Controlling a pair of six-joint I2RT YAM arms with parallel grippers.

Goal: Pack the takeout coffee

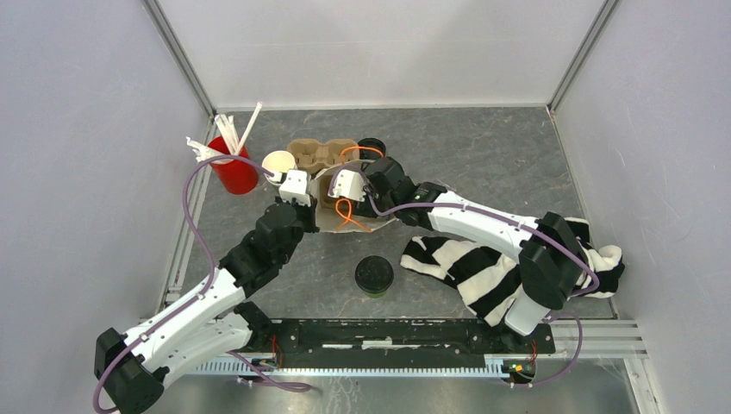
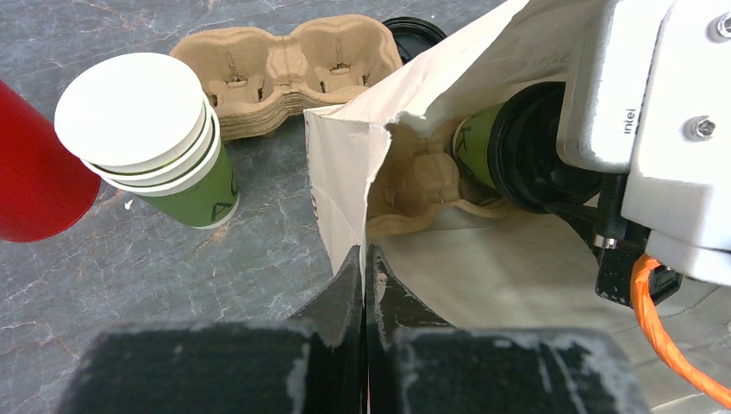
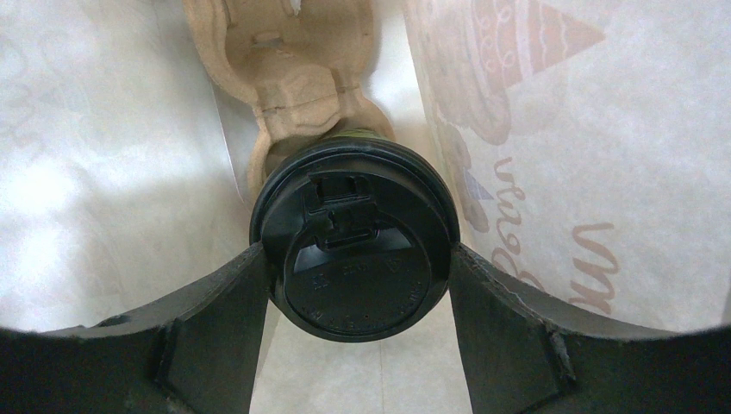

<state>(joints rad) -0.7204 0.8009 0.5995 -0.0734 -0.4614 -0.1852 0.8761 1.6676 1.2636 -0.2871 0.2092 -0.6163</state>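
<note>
The right end effector [image 3: 358,259] reaches into the open mouth of a white paper bag [image 2: 345,164] standing on the grey stone-patterned worktop [image 1: 483,164]. Its two fingers [image 3: 215,328] are spread around a small green paper cup with a round black plastic lid [image 2: 478,147], clamping it at the lid's rim on both sides. The held cup is tilted inside the bag, resting against a brown moulded-pulp cup carrier [image 3: 284,52] that is also within the bag. The left end effector [image 2: 363,267] is pressed together, pinching the left edge of the bag's opening. A second lidded green cup [image 1: 374,276] stands upright on the worktop, well apart from the bag and nearer the arm bases, with a black-and-white striped cloth [image 1: 483,272] close on its right. Beyond the bag sit a stack of spare brown pulp carriers [image 2: 284,69], a loose black lid [image 2: 414,30], a nested stack of lidless green paper cups [image 2: 172,164] and a red cup holding white straws [image 1: 233,172].
</note>
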